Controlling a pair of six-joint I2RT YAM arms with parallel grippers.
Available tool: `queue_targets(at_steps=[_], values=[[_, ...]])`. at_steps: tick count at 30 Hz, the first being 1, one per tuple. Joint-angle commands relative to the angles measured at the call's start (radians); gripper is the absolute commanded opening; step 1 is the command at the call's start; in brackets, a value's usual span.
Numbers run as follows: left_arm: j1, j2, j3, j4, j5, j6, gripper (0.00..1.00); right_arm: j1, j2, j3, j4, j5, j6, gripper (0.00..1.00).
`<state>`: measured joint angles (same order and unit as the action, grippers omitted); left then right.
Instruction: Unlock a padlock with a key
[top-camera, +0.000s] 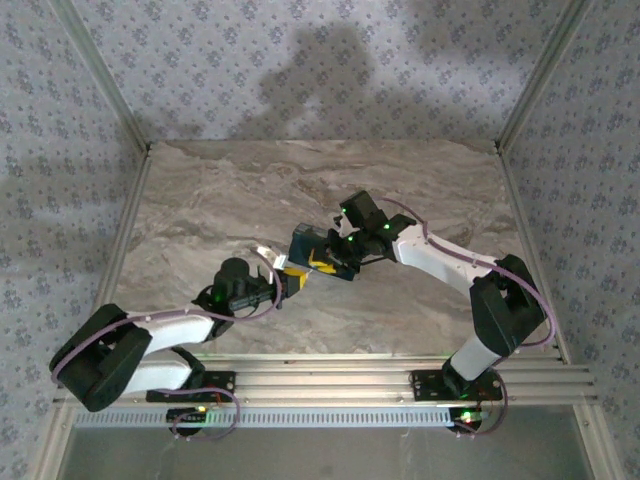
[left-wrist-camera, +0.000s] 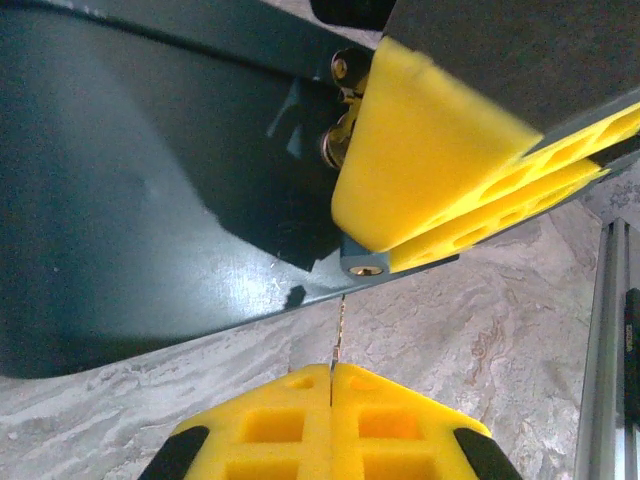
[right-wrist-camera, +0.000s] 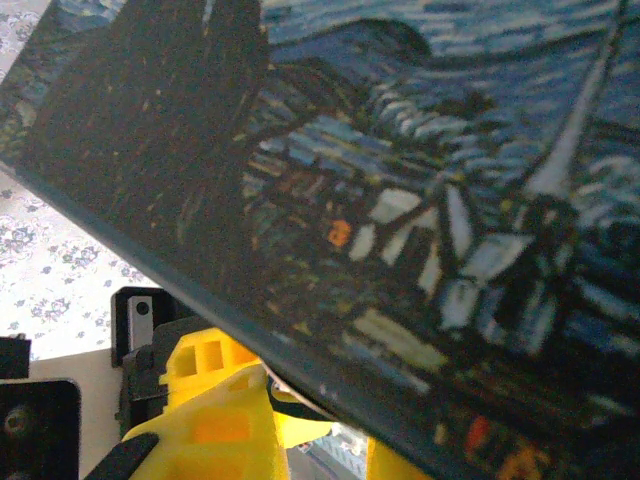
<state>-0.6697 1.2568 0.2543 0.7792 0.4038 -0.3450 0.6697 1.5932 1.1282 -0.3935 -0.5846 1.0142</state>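
Nearest us, the left hand (left-wrist-camera: 331, 385) has its 2 yellow fingers pressed together. They pinch the near end of the key (left-wrist-camera: 341, 322), so the thin blade pokes straight ahead, free to enter a lock. Just past its tip sits the padlock (left-wrist-camera: 358, 262), a small blue body with its brass keyhole turned our way. The tip is right at the padlock's lower edge, though we cannot tell whether it touches.

The right hand (left-wrist-camera: 385, 245) pinches the padlock between its 2 fingers, and we judge that this stops it swinging when the key pushes in. Behind, the padlock hangs by brass fittings (left-wrist-camera: 345, 100) on the dark box (left-wrist-camera: 150, 180), above the marble worktop (left-wrist-camera: 450, 330). Lining up blade and slot looks like the job in hand.
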Motion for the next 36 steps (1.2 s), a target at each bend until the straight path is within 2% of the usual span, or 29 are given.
queue_targets(at_steps=[1,18,36], values=[[-0.004,0.019,0.028,0.083,0.019,-0.021,0.00,-0.003,-0.007,0.001,-0.005,-0.015,-0.008,0.00],[0.011,-0.037,-0.012,0.097,0.041,-0.049,0.00,-0.004,-0.018,0.012,-0.033,0.018,-0.022,0.00],[0.012,-0.020,-0.054,0.146,0.037,-0.072,0.00,-0.004,0.001,0.035,-0.021,0.016,-0.017,0.00]])
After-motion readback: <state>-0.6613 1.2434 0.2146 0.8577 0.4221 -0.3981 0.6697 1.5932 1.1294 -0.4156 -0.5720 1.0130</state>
